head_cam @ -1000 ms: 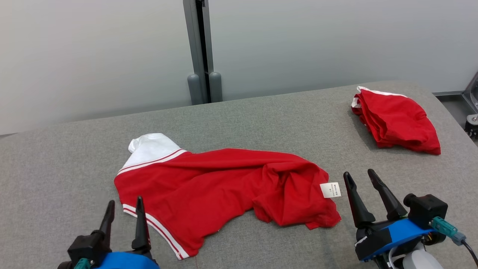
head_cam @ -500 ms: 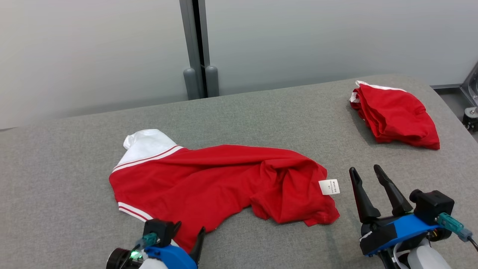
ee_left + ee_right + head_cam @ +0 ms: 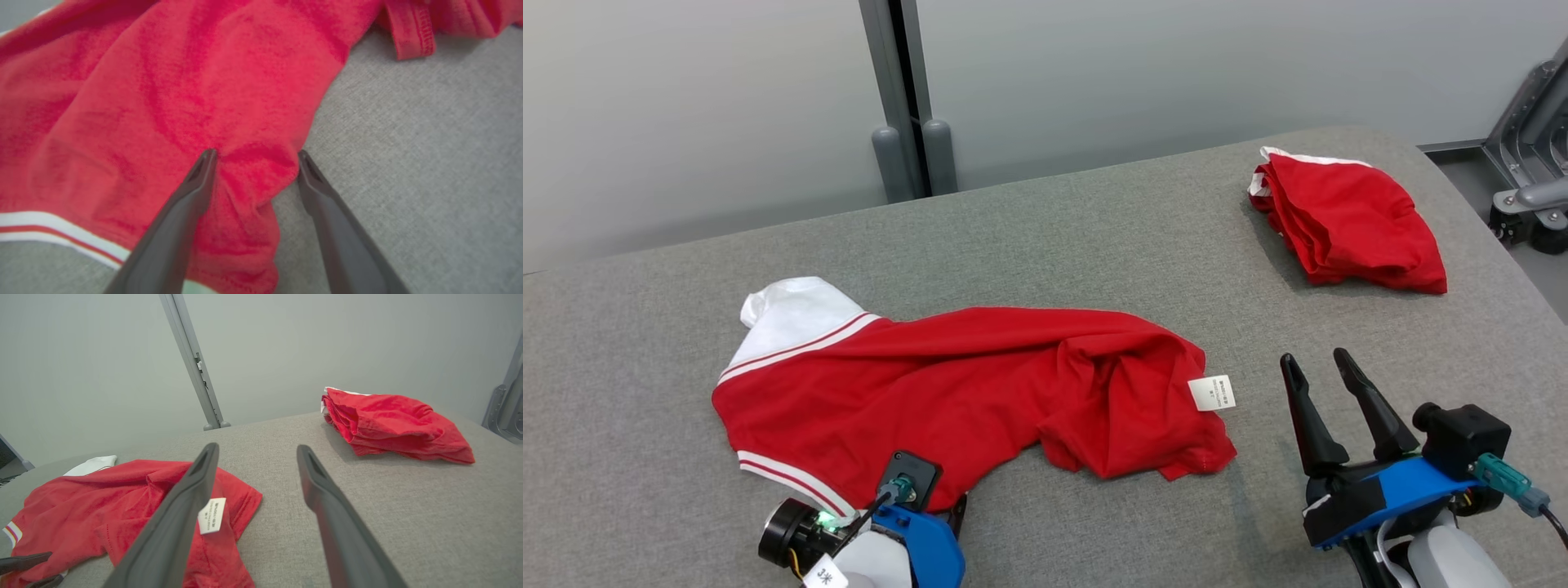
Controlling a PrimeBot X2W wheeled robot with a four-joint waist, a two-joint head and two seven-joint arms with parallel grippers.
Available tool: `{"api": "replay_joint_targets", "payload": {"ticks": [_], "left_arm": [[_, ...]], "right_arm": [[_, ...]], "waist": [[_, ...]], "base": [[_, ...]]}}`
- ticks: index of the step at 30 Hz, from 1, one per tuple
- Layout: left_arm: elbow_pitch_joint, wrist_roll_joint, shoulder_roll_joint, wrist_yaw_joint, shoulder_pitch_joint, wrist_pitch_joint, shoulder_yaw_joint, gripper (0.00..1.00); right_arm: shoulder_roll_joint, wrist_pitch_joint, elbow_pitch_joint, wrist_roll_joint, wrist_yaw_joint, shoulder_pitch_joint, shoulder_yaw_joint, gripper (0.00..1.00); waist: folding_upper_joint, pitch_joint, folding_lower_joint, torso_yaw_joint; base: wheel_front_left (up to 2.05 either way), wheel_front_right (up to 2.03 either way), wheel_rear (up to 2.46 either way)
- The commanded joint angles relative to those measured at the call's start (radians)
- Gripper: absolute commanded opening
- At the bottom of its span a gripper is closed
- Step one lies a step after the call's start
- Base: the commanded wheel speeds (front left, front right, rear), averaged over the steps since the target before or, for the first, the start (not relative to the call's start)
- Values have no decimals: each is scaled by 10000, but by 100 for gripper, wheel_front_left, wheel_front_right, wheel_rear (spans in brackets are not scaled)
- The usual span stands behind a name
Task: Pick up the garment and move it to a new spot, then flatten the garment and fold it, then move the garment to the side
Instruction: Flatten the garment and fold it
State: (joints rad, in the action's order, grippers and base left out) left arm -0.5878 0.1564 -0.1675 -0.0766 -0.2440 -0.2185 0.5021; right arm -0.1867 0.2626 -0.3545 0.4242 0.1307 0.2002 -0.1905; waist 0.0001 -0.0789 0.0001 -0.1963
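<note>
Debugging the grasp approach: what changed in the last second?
The left tool swung in from the lower left and tipped down onto the near edge of the garment, jaws open astride a ridge of cloth, nothing gripped yet. The head view also shifted. Unchanged: right tool open beside the garment, folded pile, how the garment lies.

Bright, even, diffuse light from above; no glare. Soft shadow along left side of folded red pile [image 3: 1347, 220] on grey table [image 3: 1094, 229]. Left wrist view soft, blurred across red garment [image 3: 163, 102], weave smeared. Right wrist view wide-angle: metal post [image 3: 192, 363] leans, edges stretched.
</note>
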Motion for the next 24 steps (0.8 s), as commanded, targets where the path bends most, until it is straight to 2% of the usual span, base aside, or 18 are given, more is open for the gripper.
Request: {"api": "replay_joint_targets", "payload": {"ticks": [1,2,3,6,9,14,17,20,24], "left_arm": [[-131,19,-82,68,-75,24,-14,54],[-122,143,-34,46,-85,85,-85,36],[-107,276,15,-13,-69,127,-137,0],[132,656,36,-214,10,91,-173,0],[820,1488,158,-407,115,112,-361,0],[2451,2776,-372,-538,-38,-723,-504,0],[3348,3928,-847,-558,-139,-1580,-808,0],[3916,5656,-1206,-565,-246,-2638,-1173,0],[3690,7748,-1850,-567,-614,-3803,-2145,0]], "right_arm": [[40,26,-1,56,1,75,16,100],[52,26,2,58,1,56,26,100],[56,26,2,58,1,36,38,100],[103,26,6,21,1,-50,84,100],[132,26,17,-20,1,-87,114,100],[85,26,-20,29,1,-66,103,100],[72,26,-62,70,1,-4,25,100],[68,26,-130,118,1,102,-34,100],[66,25,-201,177,1,217,-96,100]], "waist": [[-1,-5,-1,-17],[-1,-10,-1,-28],[-1,-7,-1,-37],[-1,22,-1,-20],[-1,41,-1,17],[-1,23,-1,88],[-1,-34,-1,50],[-1,-124,-1,-30],[-1,-274,-1,-211]], "base": [[0,0,0],[0,0,0],[0,0,0],[0,0,0],[0,0,0],[0,0,0],[0,0,0],[0,0,0],[0,0,0]]}}
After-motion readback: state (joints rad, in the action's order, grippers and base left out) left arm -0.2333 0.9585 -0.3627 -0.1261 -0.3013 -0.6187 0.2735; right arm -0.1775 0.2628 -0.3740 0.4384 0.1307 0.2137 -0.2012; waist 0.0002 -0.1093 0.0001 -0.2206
